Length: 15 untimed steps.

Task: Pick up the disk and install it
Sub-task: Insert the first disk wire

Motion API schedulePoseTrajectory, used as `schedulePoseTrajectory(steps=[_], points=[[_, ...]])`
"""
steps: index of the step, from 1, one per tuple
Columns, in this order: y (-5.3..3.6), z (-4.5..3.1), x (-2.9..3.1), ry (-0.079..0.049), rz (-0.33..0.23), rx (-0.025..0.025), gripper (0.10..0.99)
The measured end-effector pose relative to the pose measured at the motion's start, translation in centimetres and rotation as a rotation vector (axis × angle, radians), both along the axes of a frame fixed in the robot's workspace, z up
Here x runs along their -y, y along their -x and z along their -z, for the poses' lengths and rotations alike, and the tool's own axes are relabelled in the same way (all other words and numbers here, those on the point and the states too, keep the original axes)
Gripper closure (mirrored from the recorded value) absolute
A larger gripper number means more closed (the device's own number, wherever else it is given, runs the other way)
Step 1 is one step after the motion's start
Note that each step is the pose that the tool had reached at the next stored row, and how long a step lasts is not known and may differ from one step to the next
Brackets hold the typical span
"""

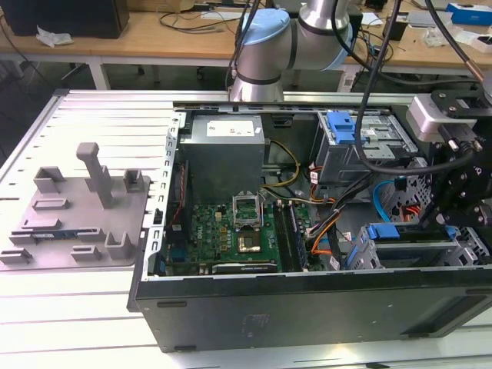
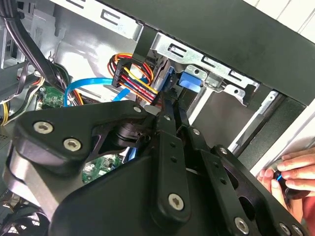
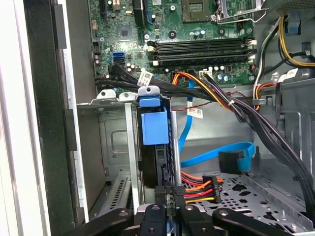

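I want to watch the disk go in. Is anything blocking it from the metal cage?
Nothing visible blocks it. In the first wrist view the disk already sits edge-on in the drive cage slot, with the gripper right at it. The blue cable and orange-and-red wires lie beside the cage, not across the slot.

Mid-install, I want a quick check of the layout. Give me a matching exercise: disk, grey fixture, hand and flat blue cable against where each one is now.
Things:
1. disk
2. grey fixture
3. hand
4. flat blue cable

Places:
A. outside the case, at the exterior view's left
B. at the case's outer edge, in the second wrist view
C. inside the case, running beside the drive cage
D. standing in the drive cage, in line with the gripper

Pairs: 1-D, 2-A, 3-B, 4-C
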<state>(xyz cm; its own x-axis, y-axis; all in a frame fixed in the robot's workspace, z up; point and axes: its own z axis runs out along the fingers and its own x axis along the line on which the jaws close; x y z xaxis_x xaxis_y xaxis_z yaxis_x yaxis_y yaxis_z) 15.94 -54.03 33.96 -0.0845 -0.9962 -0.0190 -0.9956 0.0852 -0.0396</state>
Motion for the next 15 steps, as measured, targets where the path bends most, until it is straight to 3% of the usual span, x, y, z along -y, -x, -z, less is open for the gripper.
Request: schedulePoseTrajectory(steps=[10, 13, 15], points=[[0.0, 0.36, 0.0, 0.0, 0.0, 0.0, 0.918], [0.01, -0.2, -0.02, 0.0, 0.0, -0.0001, 0.91], [0.01, -0.92, -0.07, 0.001, 0.0, 0.0, 0.788]])
